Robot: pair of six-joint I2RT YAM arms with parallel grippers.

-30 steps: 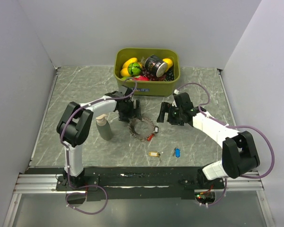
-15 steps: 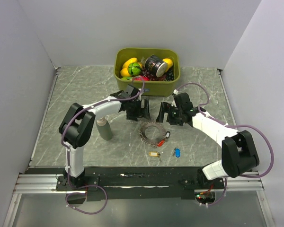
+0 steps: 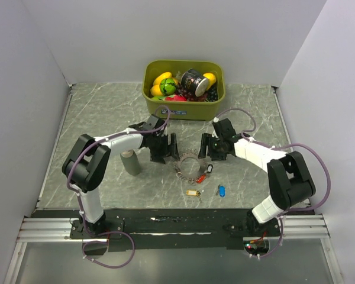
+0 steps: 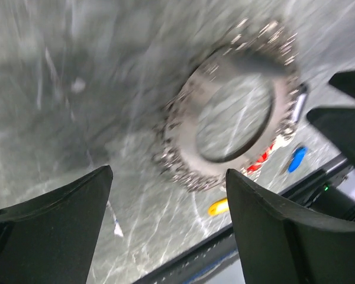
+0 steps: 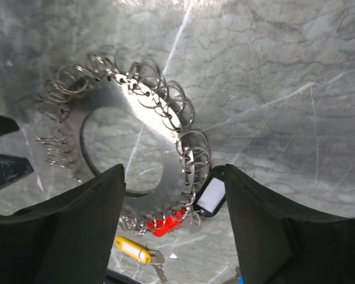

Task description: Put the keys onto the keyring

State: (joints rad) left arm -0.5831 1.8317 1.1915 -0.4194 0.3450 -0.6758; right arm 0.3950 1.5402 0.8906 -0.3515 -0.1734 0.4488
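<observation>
Top external: keyring (image 3: 187, 166) flat on table (image 3: 94, 118), between grippers.
Left gripper (image 3: 165, 151): fingers wide, empty, left of ring.
Right gripper (image 3: 211, 149): fingers wide, empty, right of ring.
Keys: red key (image 3: 200, 178) at ring's near edge; yellow key (image 3: 193, 193), blue key (image 3: 221, 190) nearer.

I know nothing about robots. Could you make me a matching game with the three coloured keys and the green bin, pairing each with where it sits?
Things:
1 red key
2 yellow key
3 blue key
4 green bin

Places:
A far side of the table
B lying loose, the rightmost key
C at the keyring's rim
D lying loose, left of another loose key

Pairs: 1-C, 2-D, 3-B, 4-A
</observation>
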